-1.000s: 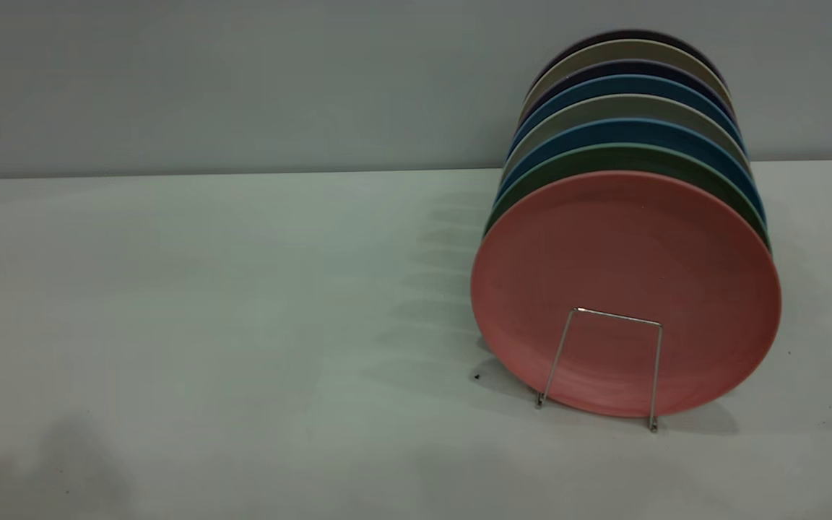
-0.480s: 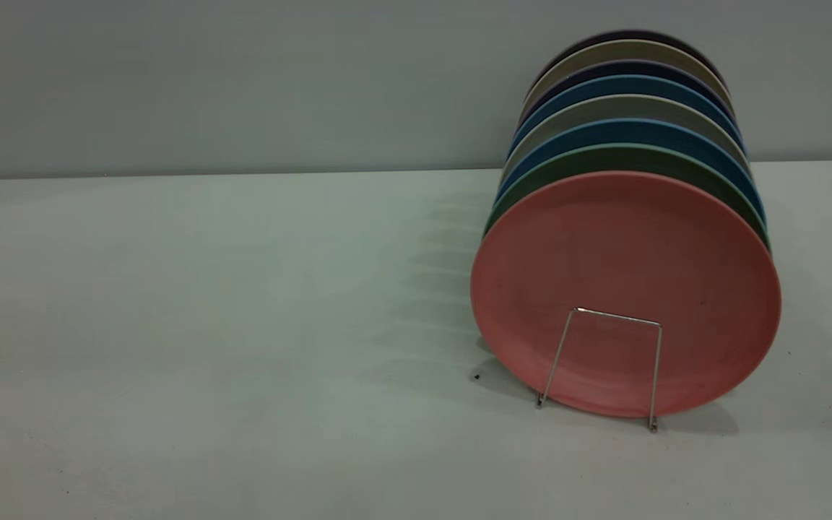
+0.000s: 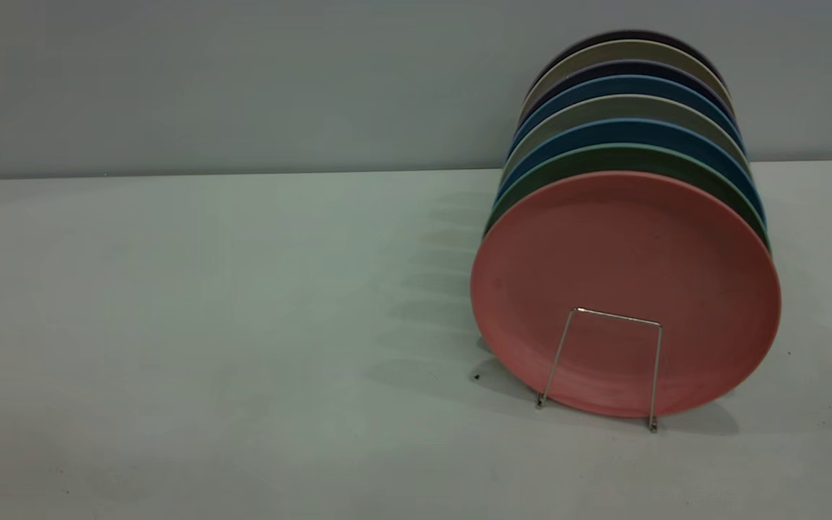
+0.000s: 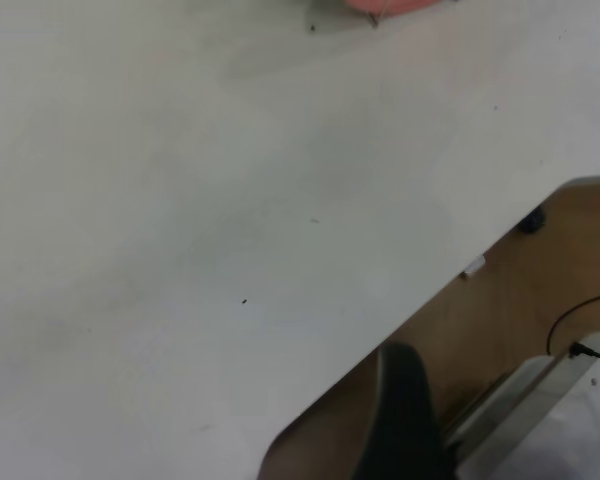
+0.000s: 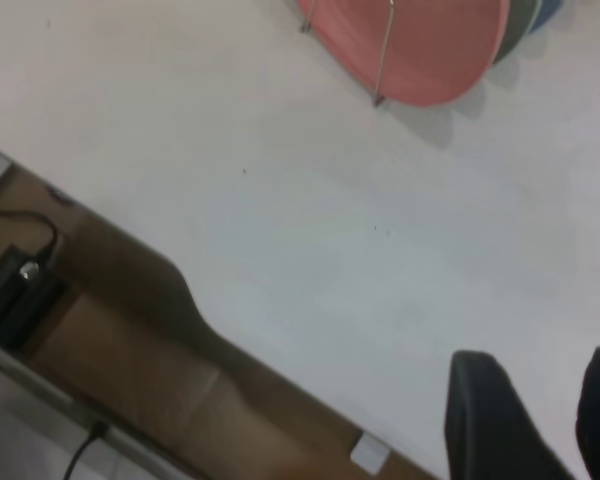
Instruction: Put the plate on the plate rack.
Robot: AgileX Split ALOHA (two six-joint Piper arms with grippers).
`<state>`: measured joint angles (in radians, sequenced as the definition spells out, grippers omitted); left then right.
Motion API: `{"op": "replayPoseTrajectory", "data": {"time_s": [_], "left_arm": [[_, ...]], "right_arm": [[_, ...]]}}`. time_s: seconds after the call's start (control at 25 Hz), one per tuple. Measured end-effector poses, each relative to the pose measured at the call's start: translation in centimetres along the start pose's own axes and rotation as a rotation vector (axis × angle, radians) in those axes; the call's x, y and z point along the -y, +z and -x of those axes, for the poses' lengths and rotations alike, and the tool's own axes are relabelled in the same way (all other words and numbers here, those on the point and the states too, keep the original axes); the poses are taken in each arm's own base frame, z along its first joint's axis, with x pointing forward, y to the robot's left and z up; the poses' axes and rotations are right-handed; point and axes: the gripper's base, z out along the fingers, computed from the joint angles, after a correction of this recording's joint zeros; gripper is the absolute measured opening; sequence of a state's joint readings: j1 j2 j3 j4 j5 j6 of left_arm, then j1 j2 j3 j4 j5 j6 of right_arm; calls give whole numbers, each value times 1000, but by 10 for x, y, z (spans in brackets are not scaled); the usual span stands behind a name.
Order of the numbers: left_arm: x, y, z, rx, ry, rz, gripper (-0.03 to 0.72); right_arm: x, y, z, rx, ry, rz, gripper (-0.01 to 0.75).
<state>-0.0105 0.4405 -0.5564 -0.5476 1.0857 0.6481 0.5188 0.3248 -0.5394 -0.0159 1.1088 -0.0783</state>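
The salmon-pink plate (image 3: 625, 289) stands upright on its edge in the front slot of the wire plate rack (image 3: 618, 317), leaning back against the green plate behind it. Neither gripper shows in the exterior view. In the right wrist view the plate (image 5: 420, 40) and the rack's front loop (image 5: 384, 50) lie far from my right gripper (image 5: 540, 375), which is open, empty and over the table near its edge. The left wrist view shows one dark finger (image 4: 400, 400) beyond the table's edge, and a sliver of the plate (image 4: 390, 5) far off.
Behind the pink plate stand a green plate (image 3: 568, 167), blue plates (image 3: 633, 131), grey ones and darker ones in a row toward the back wall. The table edge (image 5: 230, 350) borders a brown floor with cables (image 5: 20, 270). A dark speck (image 3: 476, 375) lies beside the rack.
A faint shadow at the table's front left has faded away. The plate and the rack have not moved.
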Motion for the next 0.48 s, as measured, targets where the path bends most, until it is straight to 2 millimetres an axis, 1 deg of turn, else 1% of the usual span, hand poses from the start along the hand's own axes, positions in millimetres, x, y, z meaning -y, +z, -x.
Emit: {"op": "replayPoseTrajectory", "data": {"time_s": [0.12,0.28,0.48], "left_arm": [[5,-2,-10,23,-5,19,582],[7,-7,-18,34,-34,77,582],[6,-11,-29,-17,-62,142,582]], "right_arm": [[-1,1,-11,33,4,3,238],[-3,-5,-17,86,9,7,238],[-5,-10,-24,113,16,21,238]]}}
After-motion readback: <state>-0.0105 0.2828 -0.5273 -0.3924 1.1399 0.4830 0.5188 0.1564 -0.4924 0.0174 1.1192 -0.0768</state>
